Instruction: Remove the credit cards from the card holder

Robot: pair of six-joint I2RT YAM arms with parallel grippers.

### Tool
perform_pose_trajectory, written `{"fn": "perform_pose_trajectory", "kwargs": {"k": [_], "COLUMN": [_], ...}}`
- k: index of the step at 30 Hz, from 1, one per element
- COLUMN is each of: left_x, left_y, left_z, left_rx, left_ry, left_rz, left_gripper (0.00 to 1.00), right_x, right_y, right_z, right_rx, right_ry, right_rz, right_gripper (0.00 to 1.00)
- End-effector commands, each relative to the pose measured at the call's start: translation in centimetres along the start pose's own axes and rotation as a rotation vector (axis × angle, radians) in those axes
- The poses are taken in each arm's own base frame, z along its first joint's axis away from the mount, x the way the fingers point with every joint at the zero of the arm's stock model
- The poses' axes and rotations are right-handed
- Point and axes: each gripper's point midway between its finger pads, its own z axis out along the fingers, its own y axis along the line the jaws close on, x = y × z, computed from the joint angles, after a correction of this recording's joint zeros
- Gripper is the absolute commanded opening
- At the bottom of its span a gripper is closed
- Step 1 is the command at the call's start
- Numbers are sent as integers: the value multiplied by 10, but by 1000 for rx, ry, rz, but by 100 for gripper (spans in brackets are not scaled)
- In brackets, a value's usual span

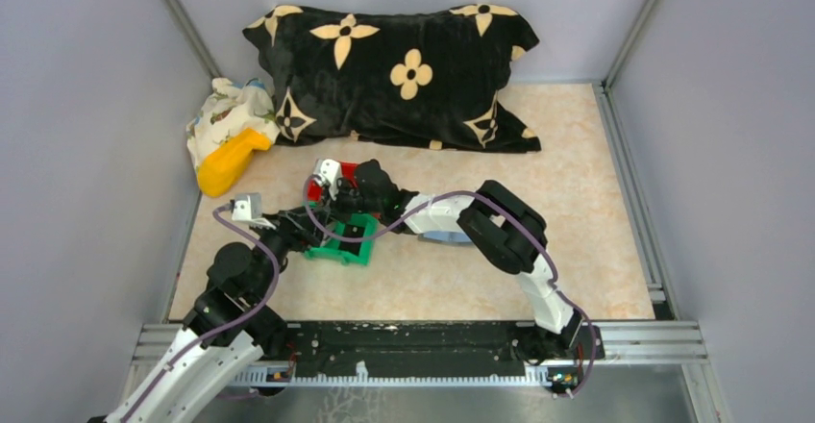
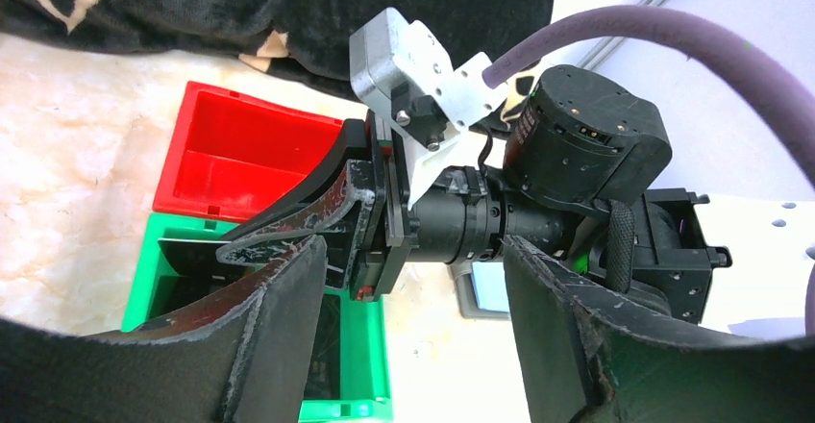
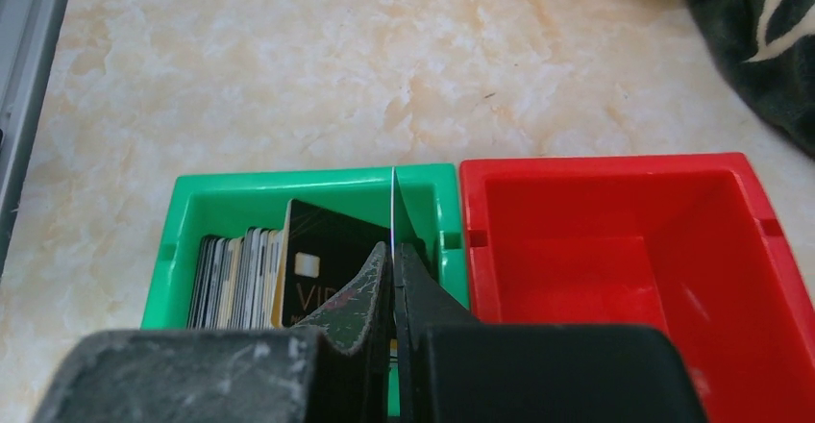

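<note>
My right gripper is pinched on a thin white-edged card over the green plastic bin, lower centre. Left gripper is spread open. Blue-grey flat card holder sits mid-frame under my right arm.

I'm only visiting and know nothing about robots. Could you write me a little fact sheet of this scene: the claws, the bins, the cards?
right gripper: shut on a thin card seen edge-on, above the green bin
left gripper: open, holding nothing
green bin: row of cards standing on edge, black card leaning against them
red bin: empty, touching the green one
card holder: near the green bin, mostly hidden
background: black flowered pillow
</note>
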Motion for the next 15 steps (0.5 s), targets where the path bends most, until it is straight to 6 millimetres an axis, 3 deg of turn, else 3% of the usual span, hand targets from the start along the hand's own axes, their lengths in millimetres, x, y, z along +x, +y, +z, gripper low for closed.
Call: {"fn": "perform_pose_trajectory", "kwargs": {"k": [1, 7, 11, 15], "left_x": [-2, 1, 3, 4], "left_y": [-1, -4, -3, -3], "left_z": [2, 4, 5, 6], "left_rx": [8, 17, 16, 14], "left_ry": [-16, -3, 4, 4], "left_rz": [-3, -4, -5, -8], "left_gripper": [73, 74, 74, 74], "right_x": [-34, -36, -42, -47], "right_y": [0, -1, -1, 2], "right_z": [5, 5, 2, -2], "right_rx": [-7, 0, 9, -1], "right_ry": [-101, -108, -119, -128], "right_rz": [-19, -16, -21, -25], "right_gripper": [0, 0, 19, 23]}}
